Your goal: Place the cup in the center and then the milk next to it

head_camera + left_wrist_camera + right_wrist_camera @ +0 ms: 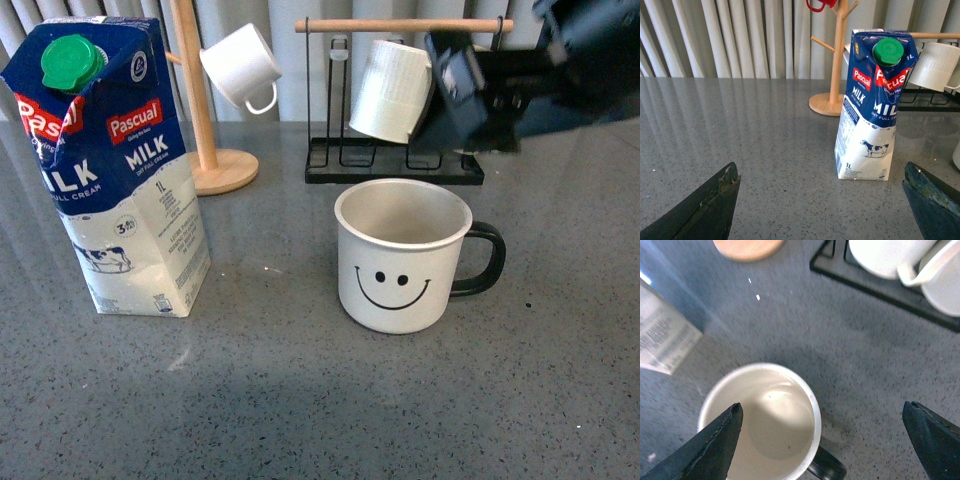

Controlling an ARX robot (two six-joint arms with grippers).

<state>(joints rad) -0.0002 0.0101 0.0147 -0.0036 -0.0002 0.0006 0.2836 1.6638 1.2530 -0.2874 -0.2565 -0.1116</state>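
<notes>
Cup (765, 425) under right pincer (821, 407) (apparently untouched), jaws wide

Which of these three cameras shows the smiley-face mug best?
The front view: the mug stands whole, with its face and black handle showing. The right wrist view looks down into it, showing only rim, inside and a bit of handle. The left wrist view shows at most a pale sliver.

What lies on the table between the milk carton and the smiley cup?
Nothing. In the front view the grey table between the milk carton and the cup is bare; the wooden stand sits further back.
</notes>
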